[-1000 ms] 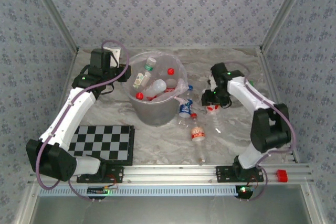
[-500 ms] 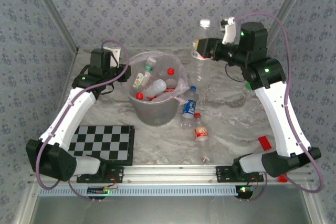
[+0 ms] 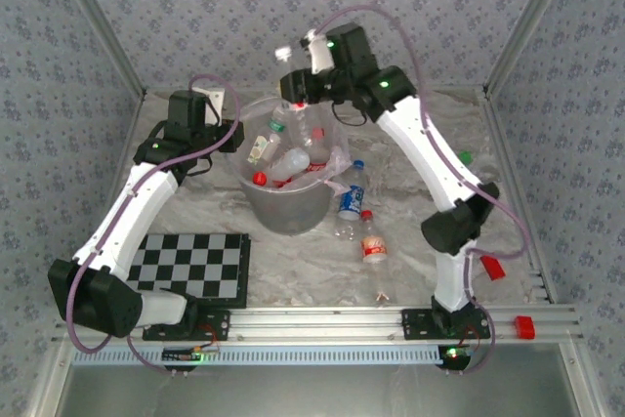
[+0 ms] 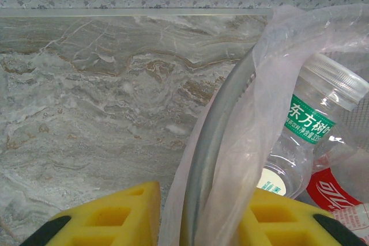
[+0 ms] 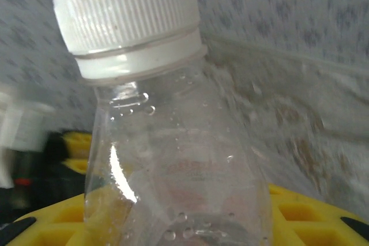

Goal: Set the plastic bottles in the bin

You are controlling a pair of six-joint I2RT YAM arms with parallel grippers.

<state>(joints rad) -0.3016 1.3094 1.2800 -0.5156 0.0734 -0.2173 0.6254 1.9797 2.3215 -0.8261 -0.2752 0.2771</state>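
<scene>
The bottle (image 5: 173,165) in play was clear with a white cap (image 5: 130,18). It sat clamped between the yellow pads (image 5: 294,205) of the right gripper (image 5: 184,223), its long axis rising out of the jaws and the cap pointing away from the wrist. In the overhead view the right arm (image 3: 420,144) reached to the upper middle of the frame, putting its load about over the far edge of the bin (image 3: 283,212). How squarely it hung over the opening was hard to judge from that angle. The bin's mouth lay just below the gripper in the frame, so the drop probably called for little more than a slight shift toward the middle and a parting of the jaws. Several bottles already lay inside, among them a green-labelled one (image 4: 311,119). The left gripper (image 4: 193,223) sat at the bin's left side, its pads on either side of the grey rim (image 4: 213,131) and the folded bag (image 4: 253,84), apparently pinching them to steady the bin. At least 2 more bottles lay on the table to the right of the bin, a blue-capped one (image 3: 350,192) and a red-capped one (image 3: 369,243). Their long axes ran roughly top to bottom in the frame, and both were nearer the right arm.
</scene>
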